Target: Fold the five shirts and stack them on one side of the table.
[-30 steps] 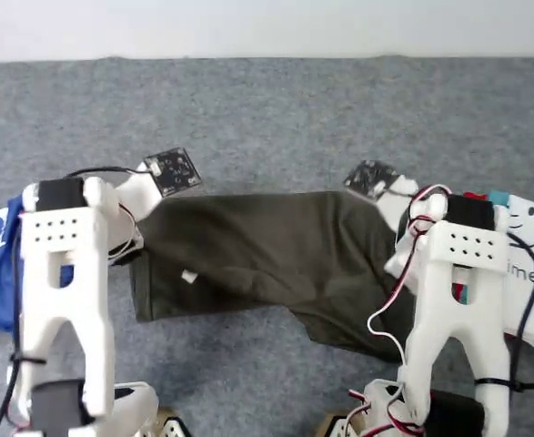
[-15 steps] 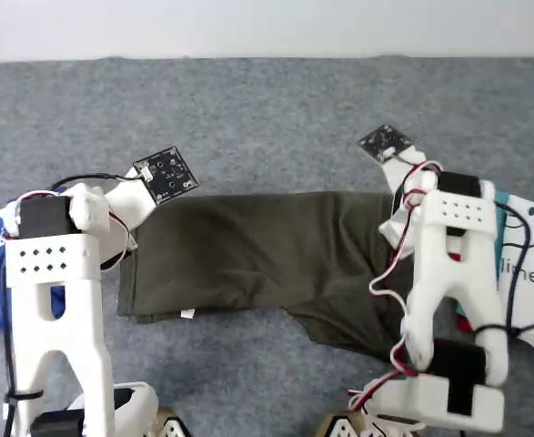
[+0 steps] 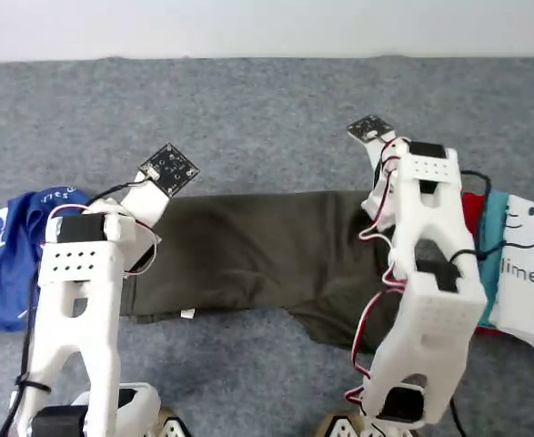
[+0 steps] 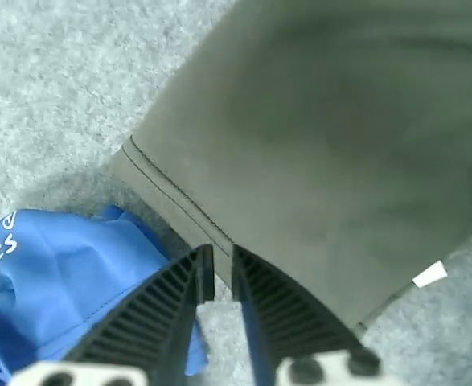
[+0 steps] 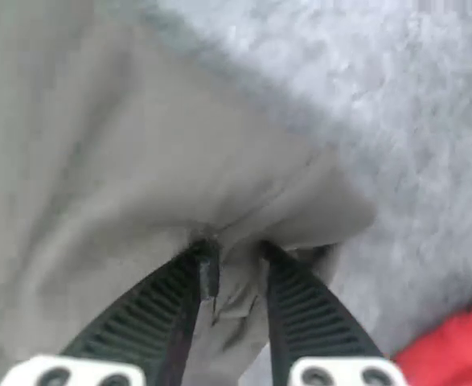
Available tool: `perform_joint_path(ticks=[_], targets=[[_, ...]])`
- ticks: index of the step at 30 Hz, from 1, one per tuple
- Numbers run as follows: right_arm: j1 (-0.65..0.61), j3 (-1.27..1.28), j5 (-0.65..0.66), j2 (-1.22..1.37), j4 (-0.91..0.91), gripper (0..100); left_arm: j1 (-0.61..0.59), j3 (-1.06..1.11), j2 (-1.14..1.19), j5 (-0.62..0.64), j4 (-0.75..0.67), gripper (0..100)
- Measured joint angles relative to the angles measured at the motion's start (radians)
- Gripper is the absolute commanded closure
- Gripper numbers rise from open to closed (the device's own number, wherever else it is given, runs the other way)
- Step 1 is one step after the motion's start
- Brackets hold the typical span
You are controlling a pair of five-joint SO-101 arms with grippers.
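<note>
Right jaws: clamped on a bunched fold of the olive shirt (image 5: pixel 99 161), cloth puckered and creased between the two ribbed black tips. Just beyond that pinch, the shirt's rumpled edge, then grey counter (image 5: pixel 428 121); off to one side, a corner of red cloth (image 5: pixel 461 346).

Left jaws: pressed nearly together, only a slim gap between the tips, held in the air above the stitched hem of the olive shirt (image 4: pixel 340 145). No cloth is caught there. Close beside the tips, a crumpled blue shirt (image 4: pixel 51 273) with white lettering, its edge meeting the olive hem. Farther along the same olive edge, a small white tag (image 4: pixel 428 274) poking out onto the grey.

Seen from above: olive shirt (image 3: pixel 267 246) laid out as a long band across the middle of the counter (image 3: pixel 267 109), roughly flat, one lower corner sagging toward the near edge under the right arm (image 3: pixel 426 264). Left arm (image 3: pixel 80 273) bent over the band's left end, right arm over its right end. Blue shirt (image 3: pixel 7 264) heaped at the far left, touching the olive one. At the far right, a white printed shirt (image 3: pixel 530 273) lying on teal (image 3: pixel 496 228) and red layers, just beside the olive shirt's right end.
</note>
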Motion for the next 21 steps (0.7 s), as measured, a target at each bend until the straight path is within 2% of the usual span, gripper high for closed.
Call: perform_joint_path(ticks=[6, 15, 21], targets=[[0.011, -0.265, 0.021, 0.167, 0.068, 90.2, 0.0, 0.0, 0.0, 0.0, 0.0, 97], [0.015, -0.586, 0.023, 0.187, 0.431, 89.8, 0.0, 0.0, 0.0, 0.0, 0.0, 97], [-0.017, -0.713, 0.023, 0.235, 0.423, 89.8, 0.0, 0.0, 0.0, 0.0, 0.0, 96]])
